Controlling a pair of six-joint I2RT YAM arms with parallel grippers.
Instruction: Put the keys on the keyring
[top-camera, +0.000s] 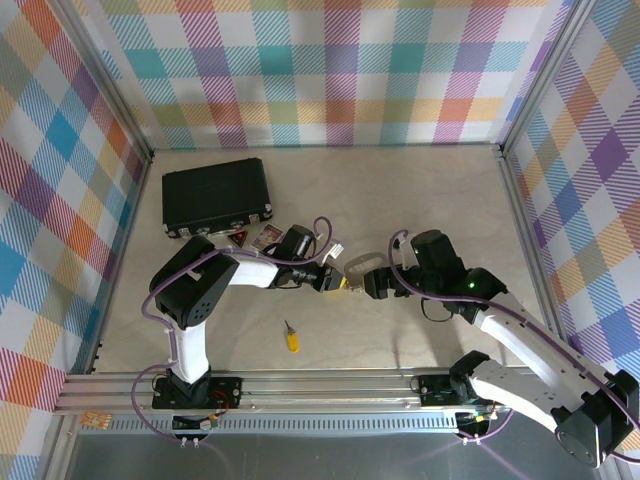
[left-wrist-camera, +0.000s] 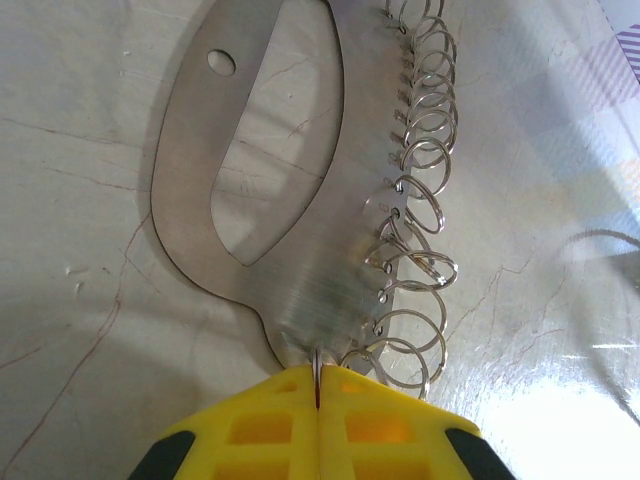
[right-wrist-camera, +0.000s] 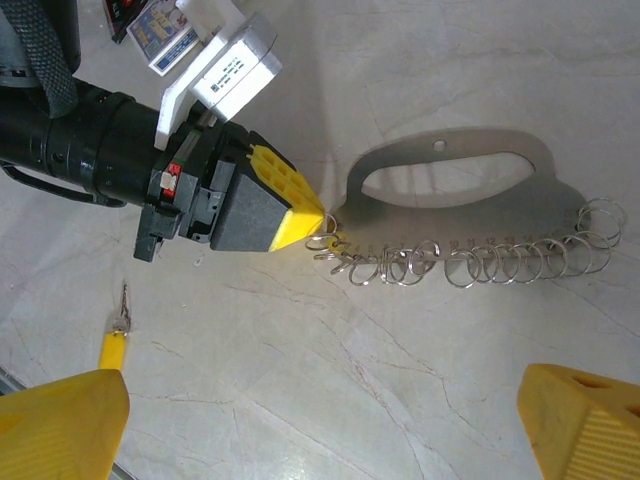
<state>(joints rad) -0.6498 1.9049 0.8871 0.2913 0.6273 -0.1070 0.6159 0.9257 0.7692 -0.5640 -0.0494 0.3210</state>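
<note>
Close to the near edge of the tabletop, slightly left of its middle, the yellow-headed key lies alone; further in, around mid-table, the left gripper is clenched on one end of the flat keyring. The right gripper hangs over it, jaws spread wide, grasping nothing; a black case sits toward the far left corner.

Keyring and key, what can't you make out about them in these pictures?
- Keyring, top view: too small, its rings unreadable.
- Keyring, left wrist view: far end cut off by the top edge; pinched edge hidden inside the left hand.
- Key, top view: too small to read its blade.
</note>
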